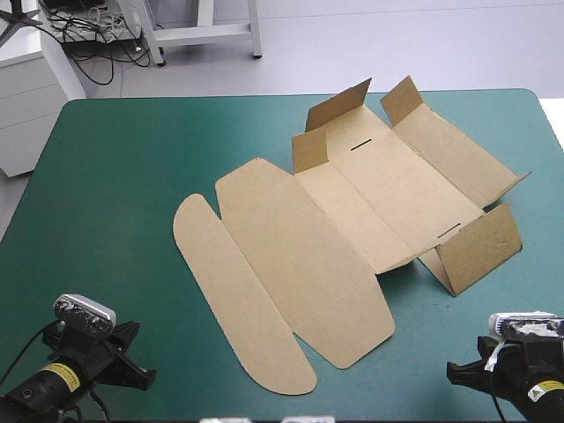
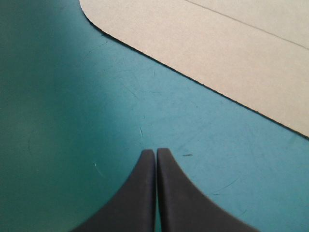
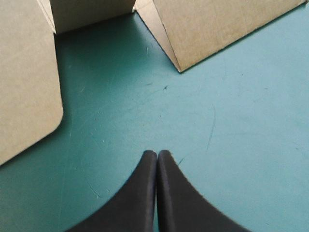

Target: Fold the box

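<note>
Left gripper (image 2: 156, 151) shows its black fingers pressed together into one point, holding nothing, over bare teal-green cover (image 2: 72, 121) just short of the rounded flap (image 2: 217, 43) of the brown box (image 1: 352, 220). Right gripper (image 3: 157, 152) is likewise pressed together and empty, facing the box's raised side wall (image 3: 222, 29), with bare cover between them. The box lies mostly flat, its long rounded flap toward the left gripper. The small flaps (image 1: 339, 110) at its far end stand up.
</note>
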`<state>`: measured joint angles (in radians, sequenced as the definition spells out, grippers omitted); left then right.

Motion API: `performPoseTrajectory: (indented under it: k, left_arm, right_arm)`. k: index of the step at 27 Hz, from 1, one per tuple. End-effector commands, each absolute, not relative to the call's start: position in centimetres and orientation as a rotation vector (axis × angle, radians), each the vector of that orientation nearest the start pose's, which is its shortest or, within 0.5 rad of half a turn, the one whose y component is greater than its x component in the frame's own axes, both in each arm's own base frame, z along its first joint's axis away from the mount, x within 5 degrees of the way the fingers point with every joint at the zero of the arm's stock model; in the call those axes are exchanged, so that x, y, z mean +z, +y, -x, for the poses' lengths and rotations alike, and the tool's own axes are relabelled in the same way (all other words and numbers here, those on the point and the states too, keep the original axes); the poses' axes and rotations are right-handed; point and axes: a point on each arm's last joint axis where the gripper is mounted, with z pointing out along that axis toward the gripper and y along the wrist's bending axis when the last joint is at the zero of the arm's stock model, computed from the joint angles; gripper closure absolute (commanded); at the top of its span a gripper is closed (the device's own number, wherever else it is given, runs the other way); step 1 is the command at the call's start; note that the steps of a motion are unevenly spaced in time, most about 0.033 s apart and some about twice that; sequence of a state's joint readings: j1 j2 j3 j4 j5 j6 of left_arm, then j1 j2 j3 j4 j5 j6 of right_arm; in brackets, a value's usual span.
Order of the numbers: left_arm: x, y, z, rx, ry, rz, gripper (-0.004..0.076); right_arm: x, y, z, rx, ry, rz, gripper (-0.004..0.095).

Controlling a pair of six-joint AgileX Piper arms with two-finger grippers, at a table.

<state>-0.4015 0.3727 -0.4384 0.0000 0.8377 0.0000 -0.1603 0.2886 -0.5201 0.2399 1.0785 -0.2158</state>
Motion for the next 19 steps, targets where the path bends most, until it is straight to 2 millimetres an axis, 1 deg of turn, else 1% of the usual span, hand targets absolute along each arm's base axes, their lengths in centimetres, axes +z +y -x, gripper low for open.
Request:
performPoseTrajectory:
  k: [1,5,7,9,12,13,14,18,19]
  left_arm:
    - [27.9,-2.8,-6.4,-0.246,2.136,-0.422,0.0734]
    - [27.9,-2.8,-6.4,-0.246,2.136,-0.422,0.0734]
    - [27.9,-2.8,-6.5,-0.246,2.134,-0.422,0.0734]
    - [27.9,-2.8,-6.5,-0.246,2.134,-0.422,0.0734]
    - [27.9,-2.8,-6.5,-0.246,2.134,-0.422,0.0734]
    - [27.9,-2.8,-6.5,-0.246,2.134,-0.422,0.0734]
    - [27.9,-2.8,-6.5,-0.246,2.134,-0.422,0.0734]
    - [27.9,-2.8,-6.5,-0.246,2.134,-0.422,0.0734]
    - [27.9,-2.8,-6.5,-0.246,2.134,-0.422,0.0734]
  right_arm:
    - [30.9,1.3,-4.7,0.145,2.211,-0.013,0.0923]
    - [33.6,1.3,-5.7,0.161,2.21,-0.007,0.0923]
    - [35.3,1.4,-6.5,0.204,2.19,-0.012,0.0923]
    - [36.8,1.6,-7.5,0.283,2.177,-0.058,0.0923]
    - [38.1,1.7,-9.0,0.347,2.181,-0.077,0.0922]
    - [38.2,1.7,-9.6,0.356,2.195,-0.082,0.0922]
    - [38.2,1.6,-10.8,0.383,2.222,-0.095,0.0922]
    - [37.4,1.3,-12.8,0.437,2.296,-0.177,0.0915]
    - [36.9,1.2,-13.9,0.458,2.335,-0.193,0.0875]
